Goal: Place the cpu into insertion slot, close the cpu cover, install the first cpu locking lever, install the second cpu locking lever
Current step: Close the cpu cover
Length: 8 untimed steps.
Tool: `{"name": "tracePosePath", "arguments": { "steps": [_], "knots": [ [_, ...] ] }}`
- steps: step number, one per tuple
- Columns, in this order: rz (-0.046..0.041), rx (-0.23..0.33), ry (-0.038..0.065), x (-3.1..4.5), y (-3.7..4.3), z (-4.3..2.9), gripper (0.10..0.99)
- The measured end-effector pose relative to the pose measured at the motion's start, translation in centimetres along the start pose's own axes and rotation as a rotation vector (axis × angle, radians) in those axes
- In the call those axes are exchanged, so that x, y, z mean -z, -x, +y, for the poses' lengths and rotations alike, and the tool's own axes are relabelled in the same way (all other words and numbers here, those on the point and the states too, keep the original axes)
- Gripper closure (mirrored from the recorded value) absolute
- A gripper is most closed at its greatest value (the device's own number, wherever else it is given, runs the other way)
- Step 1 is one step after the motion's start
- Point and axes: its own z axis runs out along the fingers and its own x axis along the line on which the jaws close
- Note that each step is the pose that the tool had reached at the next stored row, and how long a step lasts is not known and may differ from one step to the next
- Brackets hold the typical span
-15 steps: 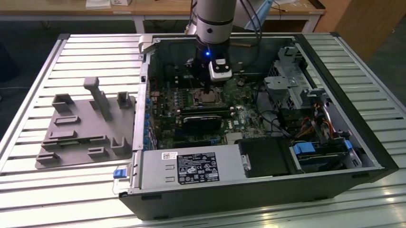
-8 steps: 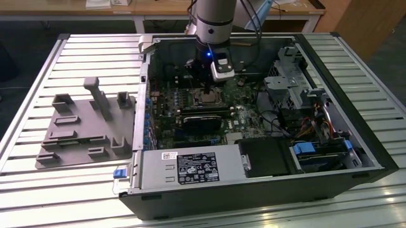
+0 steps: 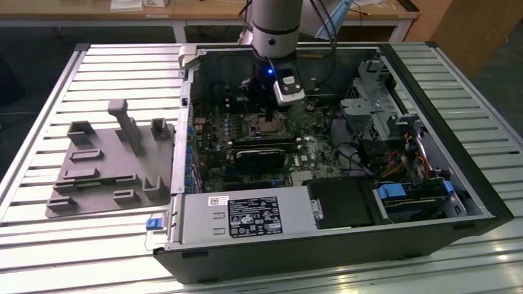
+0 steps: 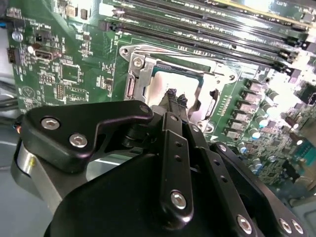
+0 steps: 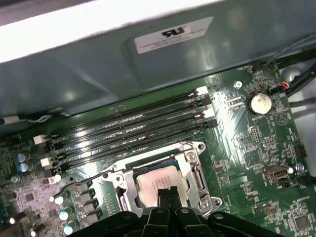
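The cpu point(image 5: 157, 181) lies flat in the insertion slot point(image 3: 266, 127) on the green motherboard, its silvery-grey top showing in both wrist views point(image 4: 160, 85). The cpu cover point(image 5: 193, 167), a silvery frame, lies down around the chip point(image 4: 139, 75). A thin wire locking lever point(image 5: 74, 185) stands off to one side of the socket. My gripper point(image 3: 270, 114) hangs straight over the chip inside the open computer case. Its black fingertips point(image 4: 172, 95) are pressed together just above the chip's top, with nothing seen between them point(image 5: 168, 193).
Long black memory slots point(image 5: 128, 133) run beside the socket. A black card point(image 3: 259, 158) sits toward the case front, with the power supply point(image 3: 245, 217) and drive cage point(image 3: 408, 196) nearby. A grey fixture plate point(image 3: 110, 162) lies on the slatted table at the exterior view's left.
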Motion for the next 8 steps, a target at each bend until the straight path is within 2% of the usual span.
{"name": "tracePosePath", "arguments": {
  "steps": [8],
  "knots": [
    [0.0034, 0.127, 0.003, -0.18, -0.01, 0.00, 0.984]
  ]
}}
